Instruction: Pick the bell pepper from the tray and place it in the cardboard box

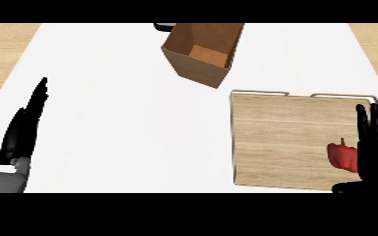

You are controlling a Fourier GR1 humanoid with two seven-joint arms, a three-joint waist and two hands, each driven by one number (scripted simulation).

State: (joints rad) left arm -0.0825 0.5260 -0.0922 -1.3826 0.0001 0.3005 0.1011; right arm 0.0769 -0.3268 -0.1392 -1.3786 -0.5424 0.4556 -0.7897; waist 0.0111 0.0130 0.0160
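Status from my end: red bell pepper (pixel 341 156) is on the wooden tray (pixel 288 140), far right side near the tray's right edge, so not picked yet. Right hand (pixel 363 130) is at the frame's right edge, right beside the pepper; I see dark fingers standing up just behind and to the right of it and a dark bit, probably the thumb, lower down near the tray's front corner. Fingers look fairly straight, not wrapped around the pepper, so I read the hand as spread wide on either side of it, pre-grasp. Much of the hand is cut off by the frame edge, so contact with the pepper I can't confirm. Left hand (pixel 26 122) is resting at the left edge, fingers straight and pointing up, holding nothing. Cardboard box (pixel 203 52) stands at the top centre of the white counter (pixel 118 110), open top, tilted look, inside appears bare as far as I can see; well apart from the pepper, up and left of the tray. My read: task is at the very start of the grasp step. Left to do: close on the pepper, lift, carry up-left over the box opening, release. Nothing delivered yet.
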